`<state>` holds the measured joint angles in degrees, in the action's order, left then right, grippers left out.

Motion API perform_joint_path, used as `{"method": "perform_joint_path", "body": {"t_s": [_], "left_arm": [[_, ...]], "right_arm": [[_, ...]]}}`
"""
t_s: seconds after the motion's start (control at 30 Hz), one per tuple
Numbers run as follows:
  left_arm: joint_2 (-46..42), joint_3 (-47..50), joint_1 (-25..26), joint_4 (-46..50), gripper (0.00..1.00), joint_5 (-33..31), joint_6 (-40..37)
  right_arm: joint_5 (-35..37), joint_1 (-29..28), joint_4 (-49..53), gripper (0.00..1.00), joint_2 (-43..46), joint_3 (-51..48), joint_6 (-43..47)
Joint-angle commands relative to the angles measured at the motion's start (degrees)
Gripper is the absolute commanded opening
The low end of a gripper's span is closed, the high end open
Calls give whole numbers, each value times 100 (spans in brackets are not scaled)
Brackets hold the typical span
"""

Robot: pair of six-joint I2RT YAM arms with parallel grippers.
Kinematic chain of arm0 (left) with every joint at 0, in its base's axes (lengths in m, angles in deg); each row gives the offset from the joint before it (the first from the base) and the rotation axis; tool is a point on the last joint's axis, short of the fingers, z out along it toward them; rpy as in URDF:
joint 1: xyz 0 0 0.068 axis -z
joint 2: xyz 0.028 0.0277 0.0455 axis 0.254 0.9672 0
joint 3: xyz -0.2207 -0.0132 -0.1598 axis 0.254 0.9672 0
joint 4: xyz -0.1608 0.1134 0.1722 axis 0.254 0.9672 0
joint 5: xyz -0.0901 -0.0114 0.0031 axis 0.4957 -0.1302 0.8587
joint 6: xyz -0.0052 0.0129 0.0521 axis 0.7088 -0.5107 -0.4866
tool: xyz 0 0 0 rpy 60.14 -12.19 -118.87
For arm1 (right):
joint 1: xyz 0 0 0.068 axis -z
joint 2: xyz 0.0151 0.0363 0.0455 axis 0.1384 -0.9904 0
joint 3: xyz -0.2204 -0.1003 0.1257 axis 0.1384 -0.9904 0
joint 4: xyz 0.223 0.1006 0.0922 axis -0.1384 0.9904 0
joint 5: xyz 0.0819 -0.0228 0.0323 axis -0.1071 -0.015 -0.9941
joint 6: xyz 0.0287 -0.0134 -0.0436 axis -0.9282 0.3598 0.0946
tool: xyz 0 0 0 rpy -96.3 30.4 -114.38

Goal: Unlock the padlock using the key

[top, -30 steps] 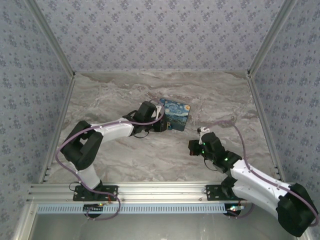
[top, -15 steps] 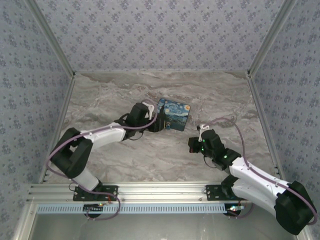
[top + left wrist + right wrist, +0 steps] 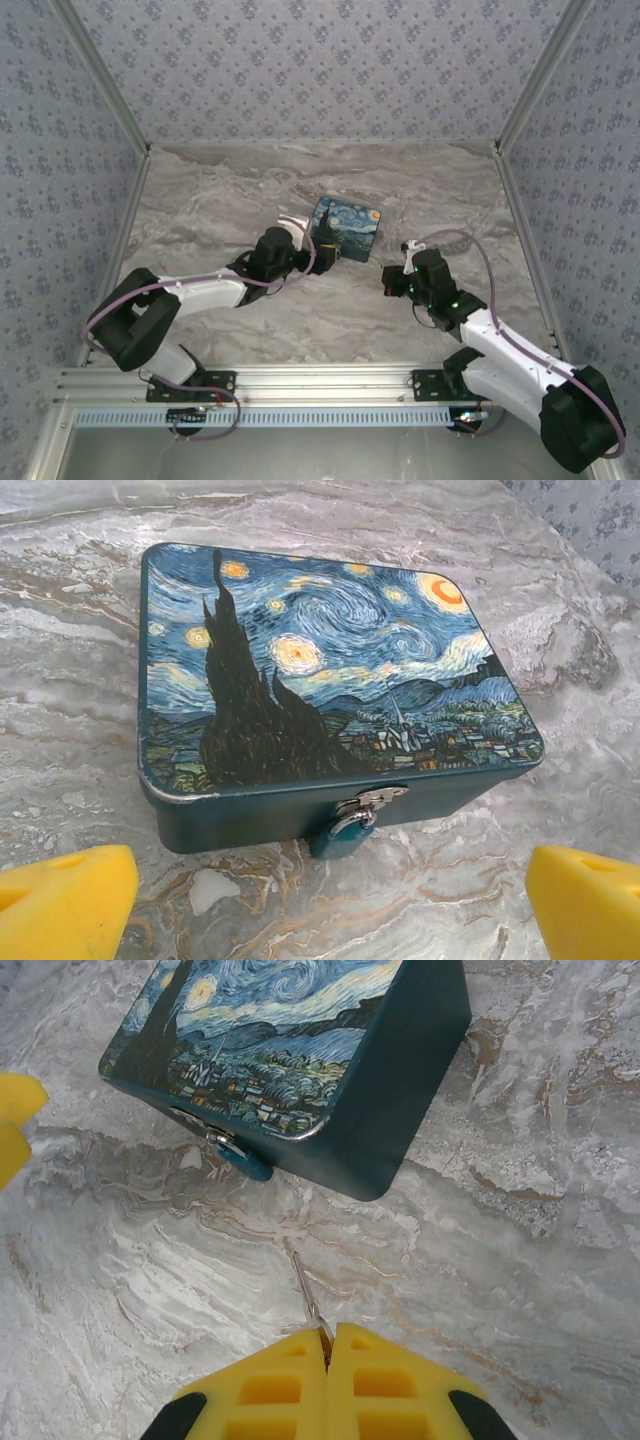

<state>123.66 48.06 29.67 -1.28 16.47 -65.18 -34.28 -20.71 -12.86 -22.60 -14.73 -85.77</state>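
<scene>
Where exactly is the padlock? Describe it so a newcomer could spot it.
Find the painted starry-night box on the marble table. On its front wall, under the silvery latch, hangs the padlock: tiny and blue-bodied, unlike the bare metal latch above it.

Bright, even light; soft shadows, mild glare on marble, sharp focus

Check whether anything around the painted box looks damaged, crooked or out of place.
Nothing spilled or broken. The box sits askew to the edges of the table, with the padlock hanging from its clasp. Paint looks worn to bare metal at one front corner.
</scene>
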Motion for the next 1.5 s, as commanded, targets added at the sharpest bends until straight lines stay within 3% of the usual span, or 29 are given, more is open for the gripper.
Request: {"method": "perform_joint_path", "body": {"t_s": [0.0,0.2,0.43,0.73,0.9,1.1,1.3,1.47], "left_arm": [[56,-66,33,-150,99,-60,-31],[301,-78,421,-138,99,-746,-302],[455,-182,652,14,94,-1103,-125],[-296,137,600,318,98,-1633,-247],[-358,-336,-162,1126,99,-1087,66],[373,-1179,-797,1525,99,-340,-45],[962,-1644,-934,1361,99,137,-51],[1358,-1805,-931,1491,98,180,-53]], "right_arm": [[-337,179,-77,0,-94,199,200],[-385,264,-306,0,-304,219,263],[-628,320,-579,0,-835,518,282],[-1503,635,-986,0,-2604,1808,89],[-1753,748,-1282,0,-3543,2401,-152],[-1766,868,-1339,0,-4127,2830,-221],[-1758,914,-1192,0,-4330,2850,-188],[-1742,884,-1087,0,-4415,2701,-212]]}}
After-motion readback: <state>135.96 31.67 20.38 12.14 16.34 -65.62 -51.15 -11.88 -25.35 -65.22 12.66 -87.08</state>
